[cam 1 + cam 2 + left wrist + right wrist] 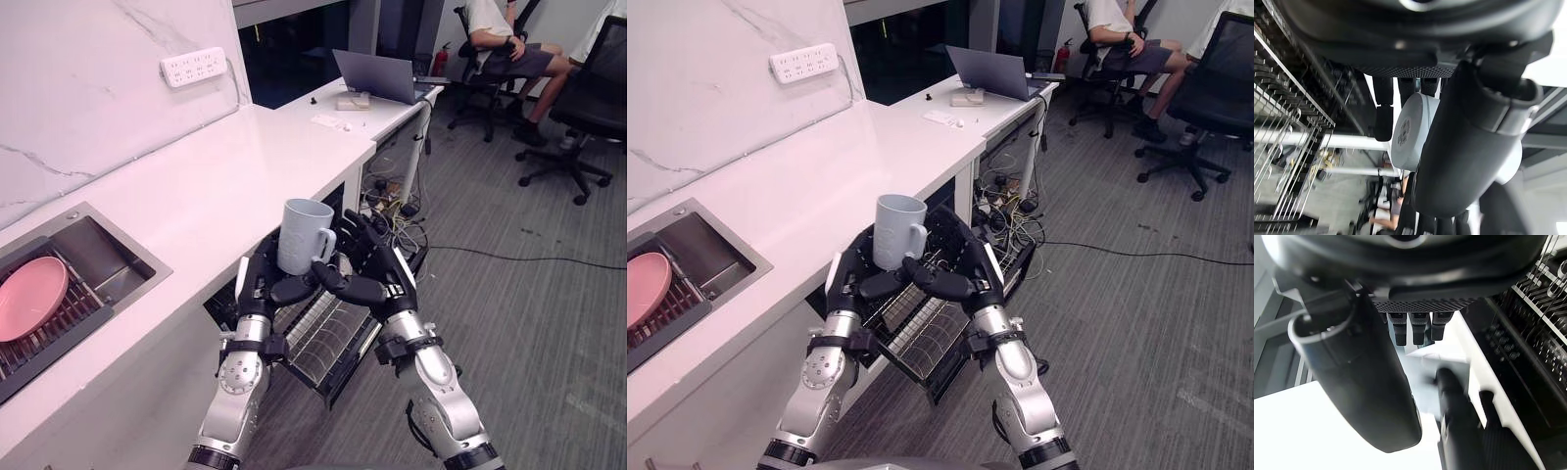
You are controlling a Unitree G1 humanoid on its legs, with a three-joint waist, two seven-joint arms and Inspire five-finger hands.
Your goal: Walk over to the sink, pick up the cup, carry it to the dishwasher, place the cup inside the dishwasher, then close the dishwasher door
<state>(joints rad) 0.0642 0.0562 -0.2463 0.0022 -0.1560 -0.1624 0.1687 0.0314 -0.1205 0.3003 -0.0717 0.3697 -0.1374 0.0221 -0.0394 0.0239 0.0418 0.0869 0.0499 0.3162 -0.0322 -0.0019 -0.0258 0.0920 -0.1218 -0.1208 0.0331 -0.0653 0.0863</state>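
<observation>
Cup (304,235) held upright between both robot hands, above pulled-out dishwasher rack (328,343), just off counter (196,196) edge. Left robot hand (263,284) curled round cup's lower body, thumb across front. Right robot hand (367,269) still open on handle side, fingers spread to right of cup, thumb below, meeting left thumb. Pink plate (29,297) seen in sink (93,250), well apart from cup. Laptop (377,76) at counter's far end.
</observation>
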